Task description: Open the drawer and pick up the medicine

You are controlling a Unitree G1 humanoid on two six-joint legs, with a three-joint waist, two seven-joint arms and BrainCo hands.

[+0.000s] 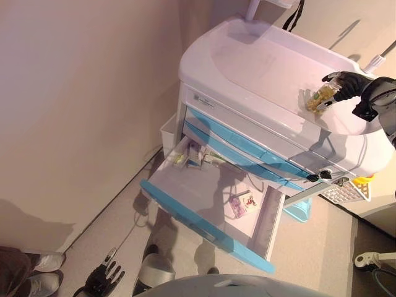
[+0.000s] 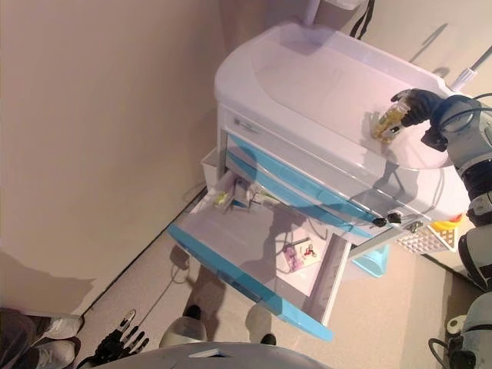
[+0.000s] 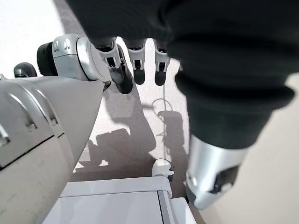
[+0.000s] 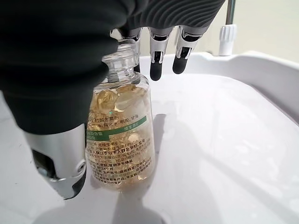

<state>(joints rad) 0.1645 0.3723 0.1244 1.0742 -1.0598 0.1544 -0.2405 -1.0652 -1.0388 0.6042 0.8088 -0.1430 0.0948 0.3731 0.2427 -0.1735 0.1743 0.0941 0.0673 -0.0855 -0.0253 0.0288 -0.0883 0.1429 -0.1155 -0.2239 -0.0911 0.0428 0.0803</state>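
Fingers (image 4: 156, 56) of the right hand (image 1: 350, 85) are spread open round the capsule bottle (image 4: 120, 135), which stands on the cart top (image 1: 266, 68) above the open drawer (image 1: 204, 207); left hand (image 1: 104, 277) hangs relaxed below.

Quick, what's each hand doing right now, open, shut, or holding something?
Left hand: open, hanging low near the floor, holding nothing.
Right hand: open round the medicine bottle, over the cart top.

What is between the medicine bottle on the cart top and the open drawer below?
In the left eye view, two shut blue-fronted drawers and the cart's white rim lie between the medicine bottle and the open drawer.
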